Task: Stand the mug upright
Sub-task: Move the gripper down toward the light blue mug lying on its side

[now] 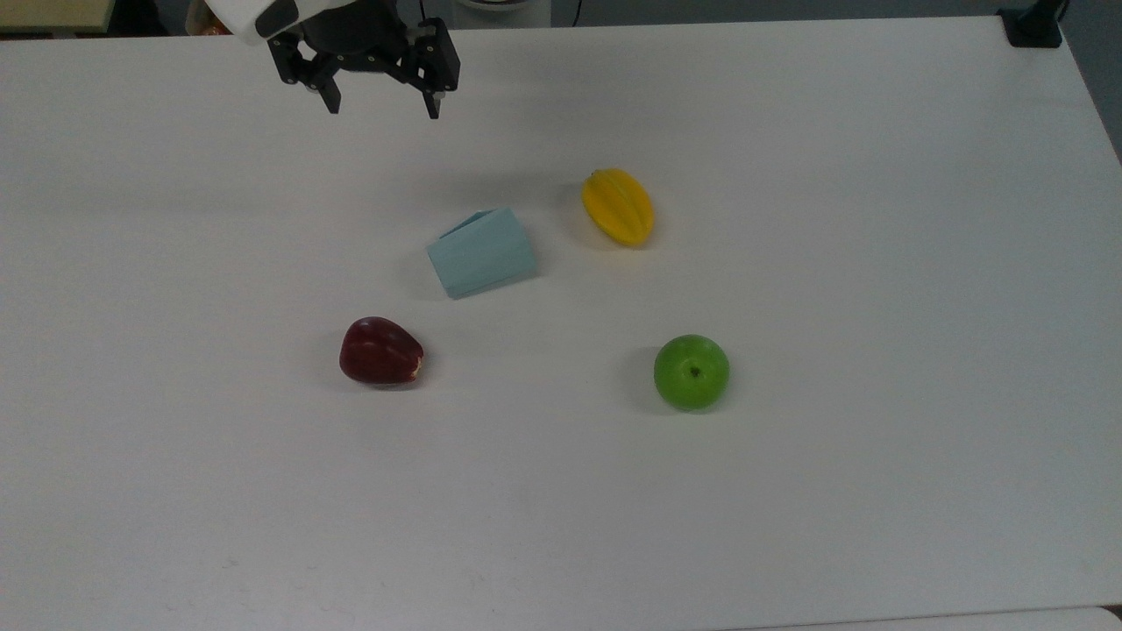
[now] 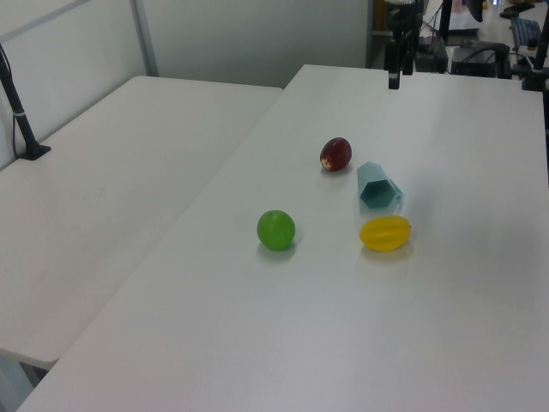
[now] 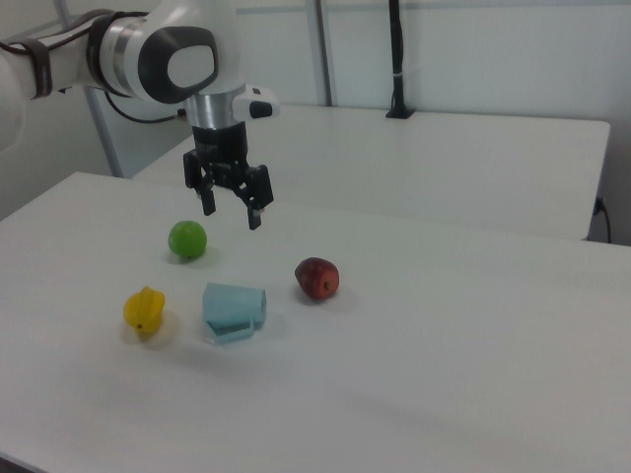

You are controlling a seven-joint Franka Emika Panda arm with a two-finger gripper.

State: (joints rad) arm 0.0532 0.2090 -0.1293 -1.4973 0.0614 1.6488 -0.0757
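Mug [image 1: 481, 251] lies on its side on tabletop [image 1: 877, 263]; pincer [image 1: 382, 102] held apart, well clear above; faceted wall may roll toward starfruit [image 1: 618, 207] if nudged off-centre.

The pale blue mug [image 1: 482, 251] is seen lying on its side on the white table [image 1: 877, 263], ringed by a yellow starfruit [image 1: 619, 207], a green apple [image 1: 692, 372] and a dark red apple [image 1: 380, 352]. The gripper [image 1: 383, 105] is held with fingers spread near the far edge.
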